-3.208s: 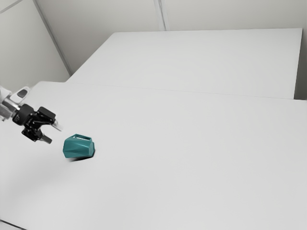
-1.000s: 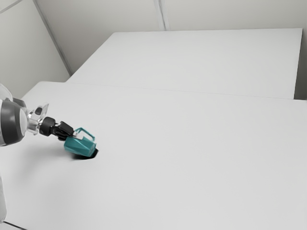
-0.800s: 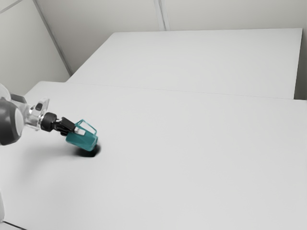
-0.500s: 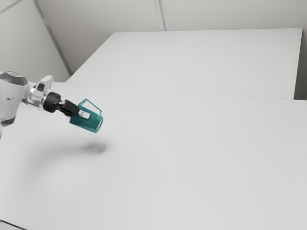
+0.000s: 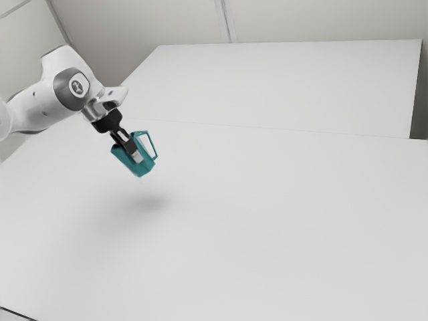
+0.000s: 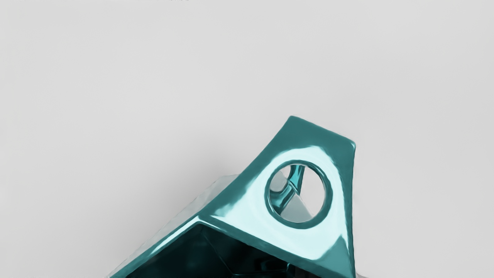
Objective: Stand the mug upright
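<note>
My gripper (image 5: 137, 156) is shut on the teal mug (image 5: 122, 157) and holds it in the air over the white table, at the exterior view's left. The mug is tilted, with its handle (image 5: 154, 145) toward the exterior view's right; a soft shadow lies on the table below it. Close up in the wrist view, the mug (image 6: 239, 231) shows a dark hollow interior and a glossy handle part with a round hole. Its far side is hidden.
The white table (image 5: 281, 227) spreads out beneath the held mug. Behind it lies another white surface (image 5: 287, 80), with pale walls beyond. A dark thin line (image 5: 17, 314) runs at the near left corner of the exterior view.
Since the earliest picture my gripper has closed on the mug and lifted it off the table. Over the last half second, the hand has swung to point more steeply downward, turning the mug with it.
</note>
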`<state>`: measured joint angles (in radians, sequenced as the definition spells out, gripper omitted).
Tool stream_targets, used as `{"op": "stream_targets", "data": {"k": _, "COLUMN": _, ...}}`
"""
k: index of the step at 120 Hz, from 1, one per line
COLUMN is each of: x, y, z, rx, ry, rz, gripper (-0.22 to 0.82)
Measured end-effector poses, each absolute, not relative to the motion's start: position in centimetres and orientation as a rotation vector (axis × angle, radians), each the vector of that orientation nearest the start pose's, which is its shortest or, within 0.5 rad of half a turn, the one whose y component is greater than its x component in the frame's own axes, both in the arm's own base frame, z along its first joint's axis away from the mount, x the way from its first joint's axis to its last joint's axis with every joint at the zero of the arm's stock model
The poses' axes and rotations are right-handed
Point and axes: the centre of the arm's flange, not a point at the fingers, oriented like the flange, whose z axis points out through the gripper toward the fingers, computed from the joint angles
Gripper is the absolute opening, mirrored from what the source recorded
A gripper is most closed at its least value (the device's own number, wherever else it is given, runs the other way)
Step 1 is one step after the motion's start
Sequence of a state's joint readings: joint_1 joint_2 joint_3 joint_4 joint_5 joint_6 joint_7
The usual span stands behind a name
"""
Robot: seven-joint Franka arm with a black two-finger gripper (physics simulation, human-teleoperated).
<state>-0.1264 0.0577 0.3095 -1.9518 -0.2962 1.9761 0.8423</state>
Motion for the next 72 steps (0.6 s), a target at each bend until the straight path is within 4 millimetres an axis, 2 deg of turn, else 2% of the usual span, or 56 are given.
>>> {"op": "stream_targets", "data": {"k": 16, "x": 57.0, "y": 6.7, "z": 44.9, "rx": -3.169, "ry": 0.861, "rz": -0.157, "gripper": -0.18}}
{"op": "stream_targets", "data": {"k": 45, "x": 58.0, "y": 4.9, "z": 44.5, "rx": -3.125, "ry": 0.755, "rz": -0.176, "gripper": -0.18}}
{"op": "stream_targets", "data": {"k": 72, "x": 58.6, "y": 3.3, "z": 43.0, "rx": -3.142, "ry": 0.663, "rz": -0.149, "gripper": -0.18}}
